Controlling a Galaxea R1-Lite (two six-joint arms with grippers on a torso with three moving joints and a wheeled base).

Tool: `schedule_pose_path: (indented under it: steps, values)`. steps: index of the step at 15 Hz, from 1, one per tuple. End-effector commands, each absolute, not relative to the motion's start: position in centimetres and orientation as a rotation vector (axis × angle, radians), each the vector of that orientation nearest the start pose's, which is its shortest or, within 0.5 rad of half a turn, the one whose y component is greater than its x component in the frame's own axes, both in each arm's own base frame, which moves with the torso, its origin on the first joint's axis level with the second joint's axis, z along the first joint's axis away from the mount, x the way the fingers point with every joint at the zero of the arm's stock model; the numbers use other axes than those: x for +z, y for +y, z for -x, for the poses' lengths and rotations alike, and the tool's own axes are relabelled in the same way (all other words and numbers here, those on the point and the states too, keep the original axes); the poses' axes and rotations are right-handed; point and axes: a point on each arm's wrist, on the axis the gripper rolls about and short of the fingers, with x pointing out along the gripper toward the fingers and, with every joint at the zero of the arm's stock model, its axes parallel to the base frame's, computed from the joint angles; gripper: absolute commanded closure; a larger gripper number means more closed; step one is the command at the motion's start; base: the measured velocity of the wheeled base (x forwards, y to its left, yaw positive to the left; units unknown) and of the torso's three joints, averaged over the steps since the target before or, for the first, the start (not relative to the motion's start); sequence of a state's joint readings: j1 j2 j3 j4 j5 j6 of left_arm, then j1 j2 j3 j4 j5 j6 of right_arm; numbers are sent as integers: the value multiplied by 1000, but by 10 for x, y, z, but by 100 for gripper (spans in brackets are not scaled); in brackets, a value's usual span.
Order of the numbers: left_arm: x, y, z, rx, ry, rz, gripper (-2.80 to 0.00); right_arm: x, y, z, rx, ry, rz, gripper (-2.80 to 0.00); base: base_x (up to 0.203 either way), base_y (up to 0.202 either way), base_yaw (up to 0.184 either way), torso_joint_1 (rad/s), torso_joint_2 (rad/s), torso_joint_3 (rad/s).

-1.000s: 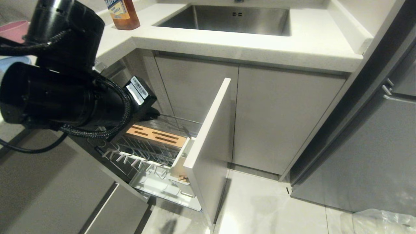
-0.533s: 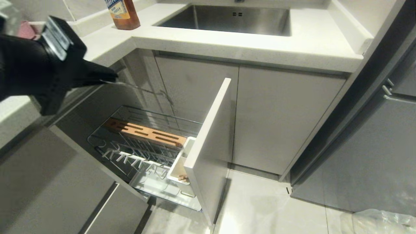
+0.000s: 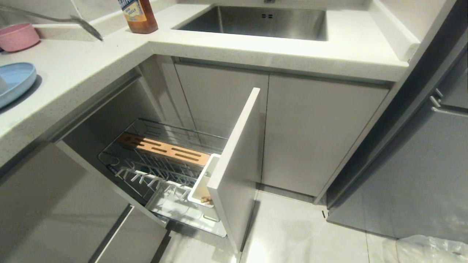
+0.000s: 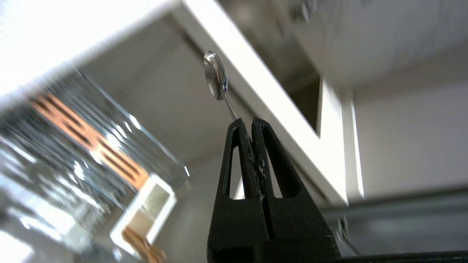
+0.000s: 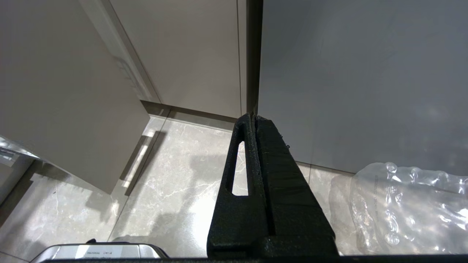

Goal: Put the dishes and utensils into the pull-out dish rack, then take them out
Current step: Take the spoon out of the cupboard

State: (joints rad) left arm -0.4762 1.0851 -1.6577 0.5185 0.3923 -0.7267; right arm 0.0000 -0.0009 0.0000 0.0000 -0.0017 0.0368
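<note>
The metal spoon [image 4: 215, 75] sticks out of my left gripper [image 4: 246, 124], which is shut on its handle. In the head view only the spoon [image 3: 86, 26] shows, held over the counter at the far left; the gripper itself is out of that view. The light-blue plate [image 3: 14, 82] lies on the counter below it. The pull-out dish rack [image 3: 120, 166] stands open under the counter, with its wooden strip [image 3: 164, 149] and pale drawer front [image 3: 237, 164]. Chopsticks [image 3: 206, 200] stand in its white utensil cup [image 3: 200, 184]. My right gripper [image 5: 253, 117] is parked low over the floor, shut and empty.
A pink bowl [image 3: 17, 35] sits at the counter's back left, and an amber bottle [image 3: 138, 14] stands beside the steel sink [image 3: 256, 20]. A crumpled clear plastic bag [image 5: 406, 204] lies on the floor to the right. The open drawer front juts into the floor space.
My left arm has lifted out of the rack and swung up and left out of the head view, carrying the spoon to above the counter. The right arm has not moved.
</note>
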Motion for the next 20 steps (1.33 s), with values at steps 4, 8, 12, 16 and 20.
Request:
schedule_pose_path:
  steps: [4, 8, 12, 16, 20]
  values:
    - [439, -4, -46, 74, -158, 713, 0, 75, 0, 23, -2, 0, -37, 0, 0, 0, 0, 0, 0, 0]
    - [439, 2, -62, 288, -198, 635, 0, 75, 0, 23, -2, 0, -37, 0, 0, 0, 0, 0, 0, 0]
    - [438, 9, -91, 501, -225, 597, 0, 75, 0, 23, -2, 0, -37, 0, 0, 0, 0, 0, 0, 0]
    - [437, 16, -115, 636, -266, 589, 0, 75, 0, 23, -2, 0, -37, 0, 0, 0, 0, 0, 0, 0]
    - [436, 19, -136, 734, -328, 596, 0, 75, 0, 23, -2, 0, -37, 0, 0, 0, 0, 0, 0, 0]
